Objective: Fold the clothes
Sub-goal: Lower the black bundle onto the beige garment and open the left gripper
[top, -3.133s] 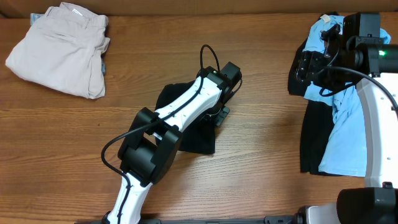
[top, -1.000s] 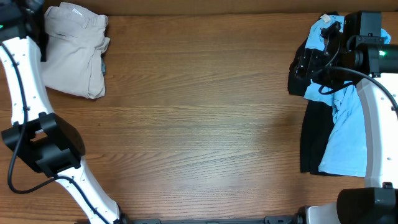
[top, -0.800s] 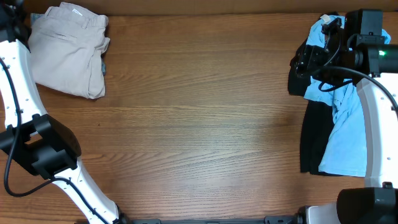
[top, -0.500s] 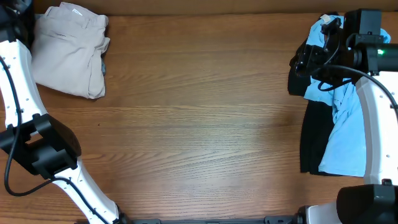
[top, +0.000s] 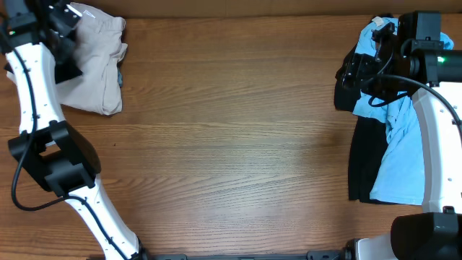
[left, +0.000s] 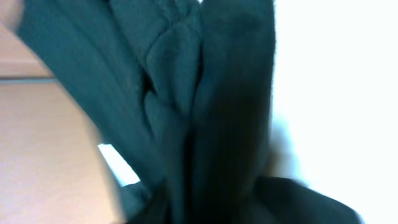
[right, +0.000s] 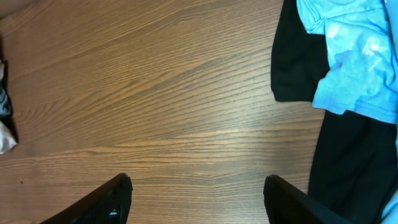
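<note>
At the far left, over the cream trousers (top: 97, 58), the left hand (top: 63, 25) seems clenched on the bunched black T-shirt (left: 205, 112). The right hand (right: 196, 183) hangs released above the desk (top: 231, 130), beside the light blue T-shirt (top: 404, 144).

Left arm (top: 30, 83) and right arm (top: 433, 144): white links, chunky black joints, looping black cables; a green light (top: 441, 61) glows on the right.

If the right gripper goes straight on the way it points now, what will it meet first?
Probably bare table: the open right gripper aims at wood, beside the black garment. Depth is unclear.
</note>
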Robot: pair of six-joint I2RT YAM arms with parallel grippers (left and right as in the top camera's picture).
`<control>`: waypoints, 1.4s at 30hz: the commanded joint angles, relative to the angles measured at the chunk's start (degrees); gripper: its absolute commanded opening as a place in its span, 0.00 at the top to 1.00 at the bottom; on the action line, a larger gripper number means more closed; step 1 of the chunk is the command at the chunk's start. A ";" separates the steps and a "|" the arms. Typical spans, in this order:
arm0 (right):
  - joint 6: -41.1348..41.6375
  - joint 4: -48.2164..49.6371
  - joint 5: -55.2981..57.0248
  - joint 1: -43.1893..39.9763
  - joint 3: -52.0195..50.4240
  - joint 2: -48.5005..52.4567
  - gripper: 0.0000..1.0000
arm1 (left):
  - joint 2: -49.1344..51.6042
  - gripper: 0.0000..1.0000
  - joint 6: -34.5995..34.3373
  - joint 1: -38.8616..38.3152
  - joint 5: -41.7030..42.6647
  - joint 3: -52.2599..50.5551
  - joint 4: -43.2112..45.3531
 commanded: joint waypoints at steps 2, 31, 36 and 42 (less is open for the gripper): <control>0.17 -0.44 -0.31 0.15 1.38 0.09 0.28 | 0.02 0.00 -19.63 -4.09 13.53 0.48 -5.99; -2.89 -0.13 0.83 0.15 1.49 0.02 0.32 | -10.75 0.00 -51.82 -1.42 5.07 7.45 -6.88; -3.74 -0.13 0.83 0.15 1.49 0.02 0.32 | -3.34 0.00 -51.34 1.01 5.20 7.45 -0.79; -3.74 -0.17 0.83 0.15 1.40 0.02 0.31 | 7.63 0.00 -48.48 0.96 7.17 7.45 4.94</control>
